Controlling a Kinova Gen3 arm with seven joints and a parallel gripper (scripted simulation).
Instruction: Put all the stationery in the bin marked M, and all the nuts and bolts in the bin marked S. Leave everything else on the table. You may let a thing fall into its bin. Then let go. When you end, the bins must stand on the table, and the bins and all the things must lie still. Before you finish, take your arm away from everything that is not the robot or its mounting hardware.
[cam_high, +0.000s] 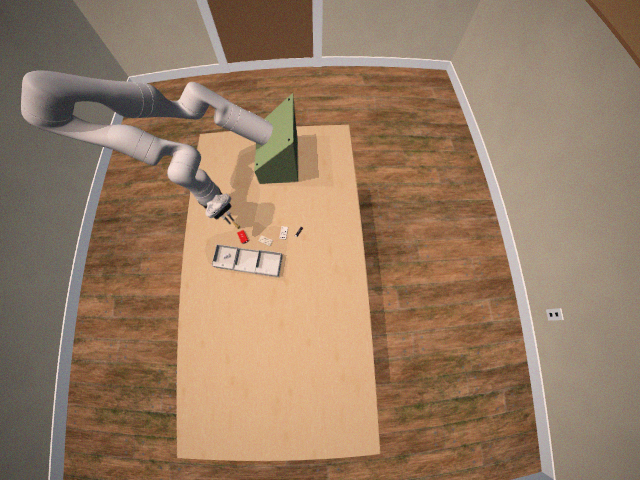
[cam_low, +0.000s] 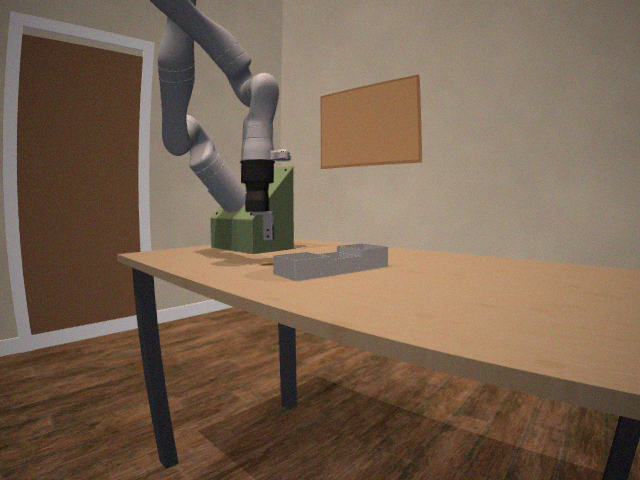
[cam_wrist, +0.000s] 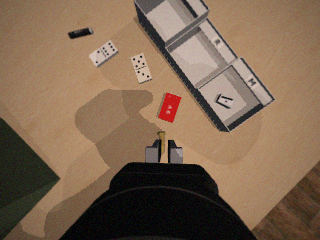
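My gripper (cam_high: 230, 220) (cam_low: 268, 238) (cam_wrist: 164, 147) is partly open, raised above the table. A slim brass-coloured thing with a wider end, seemingly a bolt (cam_high: 237, 225) (cam_low: 267, 263) (cam_wrist: 161, 134), is held between the fingers. The bin marked M (cam_high: 225, 267) (cam_wrist: 252, 82) holds a small grey metal thing (cam_high: 227, 256) (cam_wrist: 224, 101), whose kind I cannot tell. The end bin (cam_high: 270, 263) (cam_wrist: 165, 22) shows no readable letter. A short black thing (cam_high: 299, 231) (cam_wrist: 80, 33) lies beyond the dominoes; its kind is unclear.
A red card or box (cam_high: 242, 236) (cam_wrist: 170, 107) lies between the brass thing and the bins. Two white dominoes (cam_high: 265, 240) (cam_wrist: 141, 68) lie beside it. The middle bin, marked R (cam_high: 248, 260) (cam_wrist: 195, 60), joins the row. The green base (cam_high: 279, 149) (cam_low: 235, 232) stands behind.
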